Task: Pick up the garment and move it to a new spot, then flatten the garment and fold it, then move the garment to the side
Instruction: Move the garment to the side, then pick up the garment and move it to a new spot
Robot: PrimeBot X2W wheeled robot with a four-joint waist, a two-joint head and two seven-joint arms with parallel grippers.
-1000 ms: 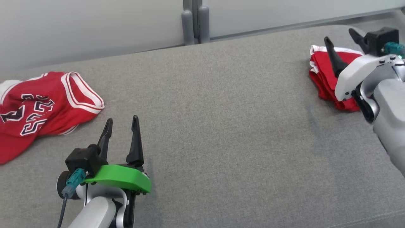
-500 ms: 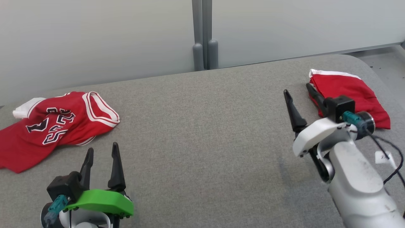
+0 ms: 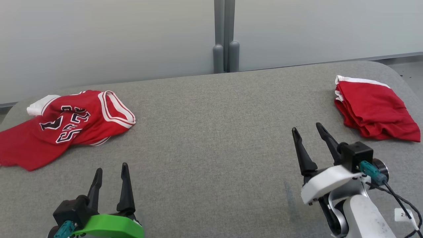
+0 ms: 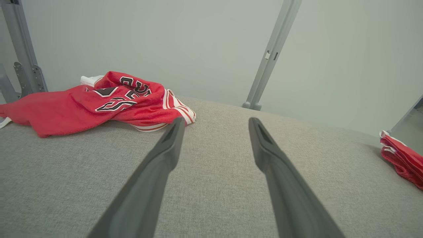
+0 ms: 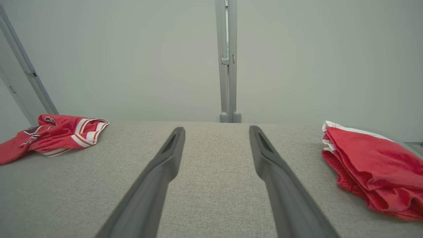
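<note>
Since both pincers hang empty, the left pincer (image 3: 111, 167) spread wide low over the near left of the table (image 3: 211, 138) and the right pincer (image 3: 306, 127) spread just as wide at the near right, nothing is gripped yet. Task thing, as I judge it: the crumpled red jersey (image 3: 66, 125), lying on the far left of the table, near the left pincer but not touching, well apart from the right one. The folded red garment (image 3: 373, 112) sits at the far right edge, near the right pincer, and looks already done. Risks: the jersey is bunched in several layers, so a pinch on the top fold alone could lift one layer and leave the rest dragging. Its near-left end lies at the table's rounded left edge, so a pull that way could tip it off. A right-arm swing could clip the folded garment and undo it; picking that one by mistake is also possible, both being red. Jersey long axis: diagonal in the head view, from the plain end at the left edge, nearer the robot, to the white-striped opening farther back; that opening points toward table centre. Neck or armhole, cannot tell.
</note>
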